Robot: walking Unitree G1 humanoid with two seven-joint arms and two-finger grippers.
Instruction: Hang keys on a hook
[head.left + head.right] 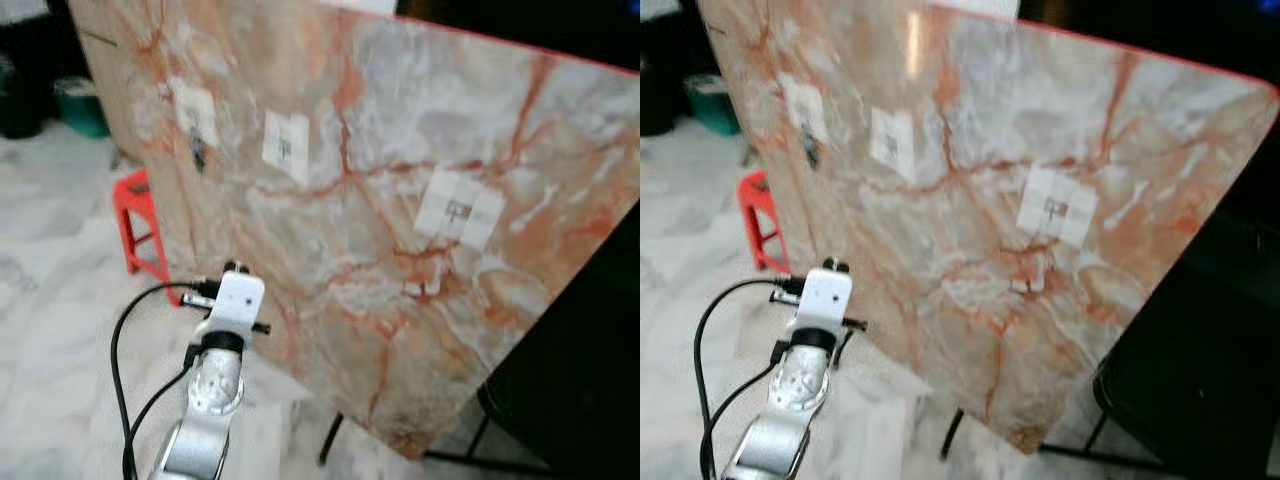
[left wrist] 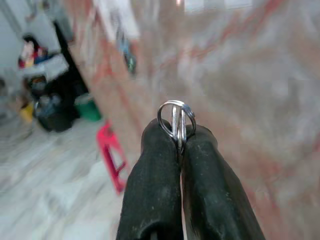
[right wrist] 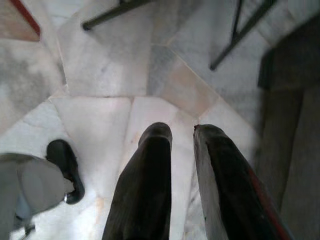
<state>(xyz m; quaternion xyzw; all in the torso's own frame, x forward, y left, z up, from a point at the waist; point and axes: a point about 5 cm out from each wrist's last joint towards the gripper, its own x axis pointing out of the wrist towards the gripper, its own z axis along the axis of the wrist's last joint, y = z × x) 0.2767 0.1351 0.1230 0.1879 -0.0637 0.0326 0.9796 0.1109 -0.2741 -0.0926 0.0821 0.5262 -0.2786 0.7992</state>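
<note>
Steel key ring (image 2: 176,121) between left jaws.

The marbled board (image 2: 240,65) behind the key ring (image 2: 176,121) is blurred. The ring's lower part is hidden between the left claw's (image 2: 180,150) fingers; hooks on the board are too small to tell.

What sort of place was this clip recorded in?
Probably a room in a home, set up for testing: pale marble floor tiles, a red stool, and a propped marble-patterned board with white hook pads stuck on.
</note>
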